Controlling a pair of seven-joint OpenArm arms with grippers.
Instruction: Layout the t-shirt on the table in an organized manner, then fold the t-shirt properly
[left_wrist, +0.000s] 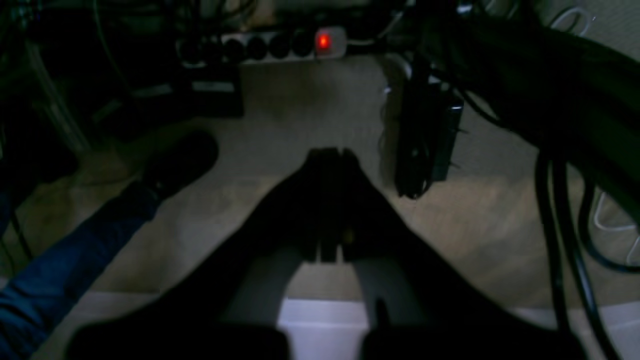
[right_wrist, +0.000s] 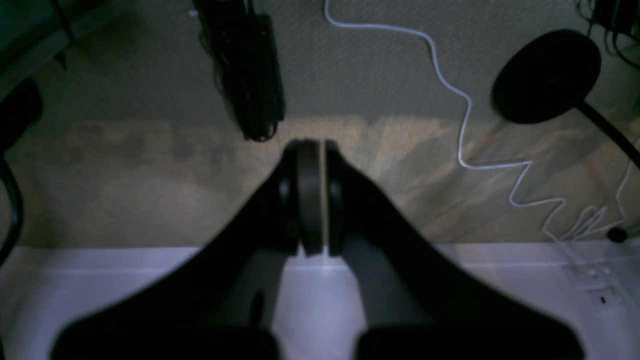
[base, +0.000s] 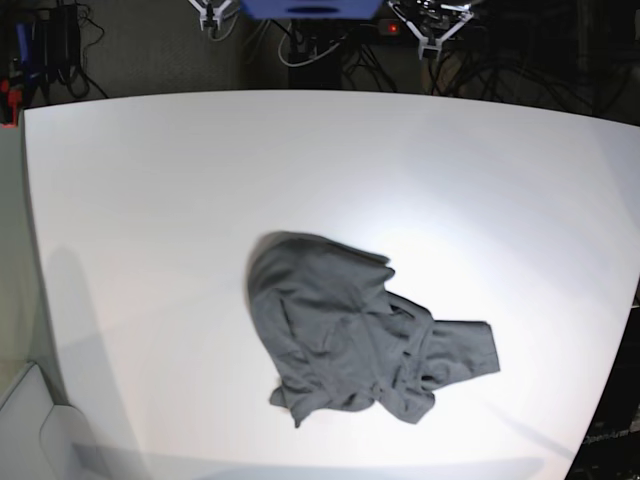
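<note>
The t-shirt (base: 350, 340) lies crumpled in a dark grey heap on the white table (base: 150, 200), slightly right of the middle and toward the near edge. One sleeve sticks out to the right. Neither wrist view shows the shirt. My left gripper (left_wrist: 330, 152) is shut, its dark fingers pressed together with nothing between them, out past the table's edge (left_wrist: 320, 325) over the floor. Just as shut and empty, my right gripper (right_wrist: 322, 145) hangs beyond the table rim (right_wrist: 125, 280). Both are far from the shirt.
Under the left gripper are a power strip (left_wrist: 280, 45) with a red light, a black box (left_wrist: 425, 140), thick cables (left_wrist: 555, 225) and a person's jeans leg (left_wrist: 75, 250). Below the right gripper lie a white cable (right_wrist: 465, 125) and a round black stand base (right_wrist: 545, 75).
</note>
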